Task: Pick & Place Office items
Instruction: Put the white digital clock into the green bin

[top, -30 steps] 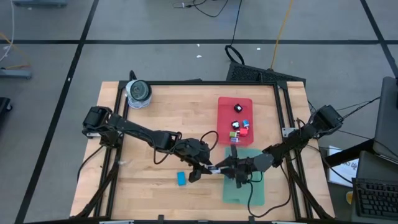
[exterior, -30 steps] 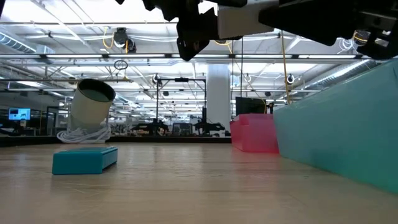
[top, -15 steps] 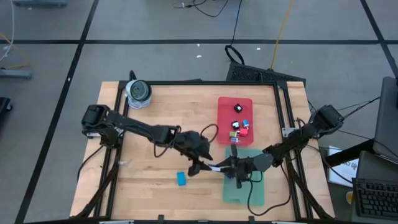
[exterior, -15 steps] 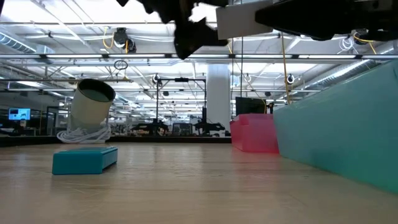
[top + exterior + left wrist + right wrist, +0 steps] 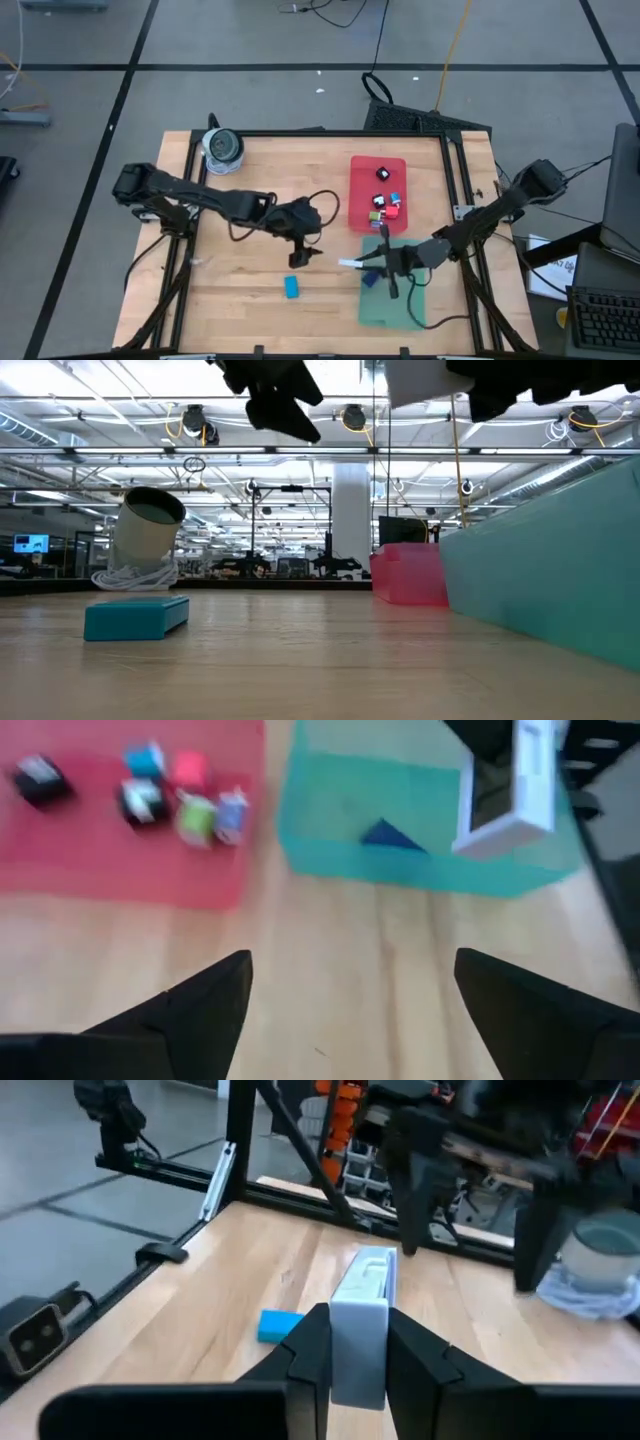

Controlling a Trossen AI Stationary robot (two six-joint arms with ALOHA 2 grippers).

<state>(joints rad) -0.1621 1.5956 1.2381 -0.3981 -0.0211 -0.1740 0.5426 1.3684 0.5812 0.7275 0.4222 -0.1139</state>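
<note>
A white, tag-like office item (image 5: pixel 362 1295) is held up above the table, with my right gripper (image 5: pixel 358 1342) shut on it near the green tray's (image 5: pixel 395 300) left edge. My left gripper (image 5: pixel 350 995) hangs open and empty over the wood to its left, also seen in the high view (image 5: pixel 299 259). A blue bar (image 5: pixel 291 287) lies flat on the table. Several small coloured items (image 5: pixel 385 205) lie in the red tray (image 5: pixel 362 170). A dark blue piece (image 5: pixel 390 836) lies in the green tray. My right gripper pinches the white item's near end (image 5: pixel 358 1365) between its two fingers. The fingers come in about level from the table's right and lie along the item. The item sticks out past the fingertips toward the table's left (image 5: pixel 351 264), lifted clear of table and tray.
A round grey roll (image 5: pixel 222 148) stands at the far left corner. The red tray lies just beyond the green one on the right half. Bare wood stretches between the blue bar and the trays. A black frame (image 5: pixel 300 132) rims the table.
My left gripper has opened, let go of the white item, and drawn back up and toward the table's left. My right gripper has shut on the item, rolled, and carried it a little up and toward the green tray.
</note>
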